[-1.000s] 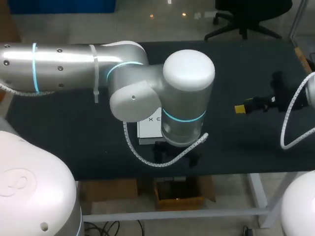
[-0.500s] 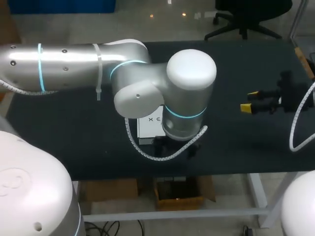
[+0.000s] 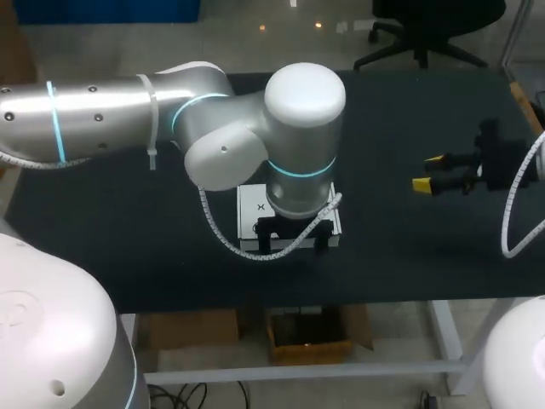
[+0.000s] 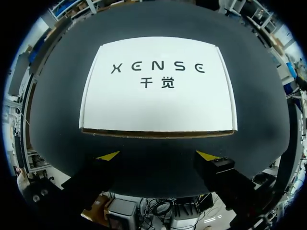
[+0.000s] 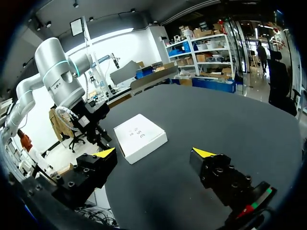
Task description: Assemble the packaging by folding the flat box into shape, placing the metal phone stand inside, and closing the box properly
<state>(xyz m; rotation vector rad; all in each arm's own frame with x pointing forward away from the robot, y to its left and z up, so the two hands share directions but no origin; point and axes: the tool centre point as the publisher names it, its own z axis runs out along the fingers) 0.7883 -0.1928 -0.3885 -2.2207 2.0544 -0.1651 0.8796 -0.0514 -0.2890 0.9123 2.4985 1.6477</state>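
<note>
1. The white box lies flat with its printed face up on the black table, near the front middle. A thin brown edge runs along the side nearest the left gripper.
2. The left gripper hangs just short of that edge, with its jaws spread wide and touching nothing.
3. The left arm hides much of the box from above, and the box appears closed.
4. The right gripper hovers well apart to the right, with its jaws spread and empty.

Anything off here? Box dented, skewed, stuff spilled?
Nothing stands out. The white cardboard box lies closed and undamaged on the black table, nothing spilled. Left pincer and right pincer are open, clear of it.
</note>
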